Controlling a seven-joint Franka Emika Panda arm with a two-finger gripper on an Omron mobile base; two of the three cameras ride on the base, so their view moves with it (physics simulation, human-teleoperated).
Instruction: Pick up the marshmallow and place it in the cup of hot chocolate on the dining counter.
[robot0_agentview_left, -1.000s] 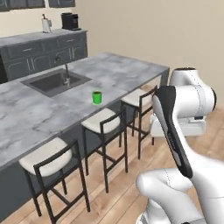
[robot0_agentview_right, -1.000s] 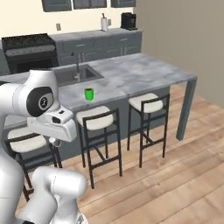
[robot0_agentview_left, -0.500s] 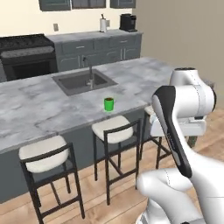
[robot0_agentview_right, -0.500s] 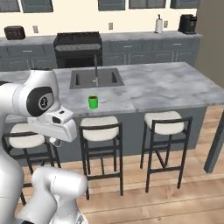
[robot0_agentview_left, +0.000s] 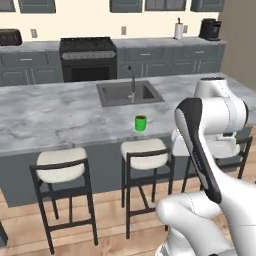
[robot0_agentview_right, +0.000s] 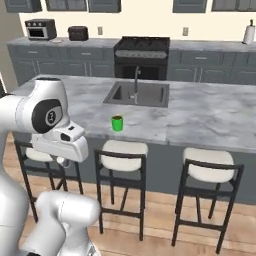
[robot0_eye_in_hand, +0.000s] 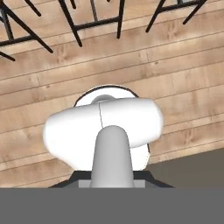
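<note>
Green cup of hot chocolate (robot0_agentview_left: 141, 123) (robot0_agentview_right: 117, 123) stands on your marble surface (robot0_agentview_left: 55, 112) (robot0_agentview_right: 210, 115), near its front edge, just nearer than the dark sink (robot0_agentview_left: 129, 93) (robot0_agentview_right: 136, 94). Cream-seated stools (robot0_agentview_left: 145, 153) (robot0_agentview_right: 120, 154) line the near side. End effector: cannot tell whether its jaws are apart, together or clamped. Hand camera looks down at wooden floor (robot0_eye_in_hand: 183, 83).

The glossy white, round-bodied robot arm (robot0_agentview_left: 215, 195) consists of smooth bulbous link shells. A long black band runs along one link, and a dark circular joint cap (robot0_agentview_right: 49, 116) bears a small white marking. A boxy white wrist housing (robot0_agentview_right: 62, 145) carries small dark insets.
</note>
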